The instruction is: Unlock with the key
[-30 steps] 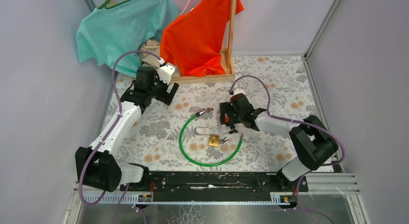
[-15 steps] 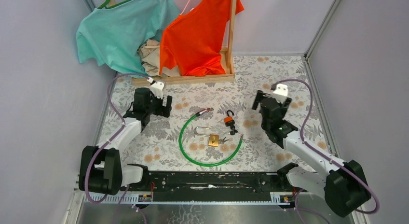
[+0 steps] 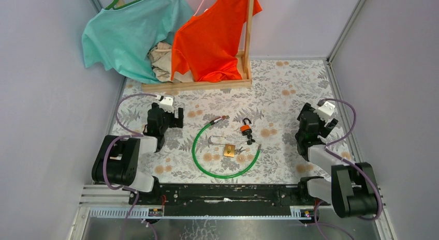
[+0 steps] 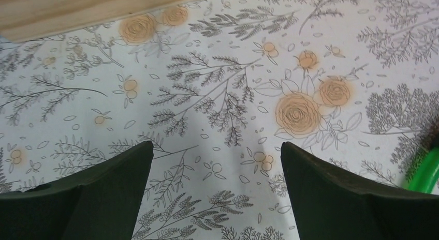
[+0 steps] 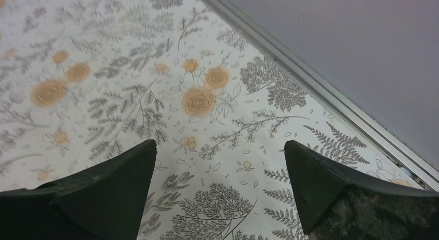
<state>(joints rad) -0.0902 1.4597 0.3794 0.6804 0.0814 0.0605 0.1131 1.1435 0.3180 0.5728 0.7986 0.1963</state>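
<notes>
The small orange padlock (image 3: pixel 246 129) lies near the middle of the table (image 3: pixel 290 79), with dark keys (image 3: pixel 251 140) just beside it. A brass padlock (image 3: pixel 229 150) sits close by, inside a green cable loop (image 3: pixel 193 147). The left gripper (image 4: pixel 217 152) near the left edge and the right gripper (image 5: pixel 220 149) near the right edge both gape wide, holding nothing.

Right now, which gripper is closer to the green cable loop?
Left. The left gripper sits just left of the green cable loop; the right gripper is farther off, to its right.
</notes>
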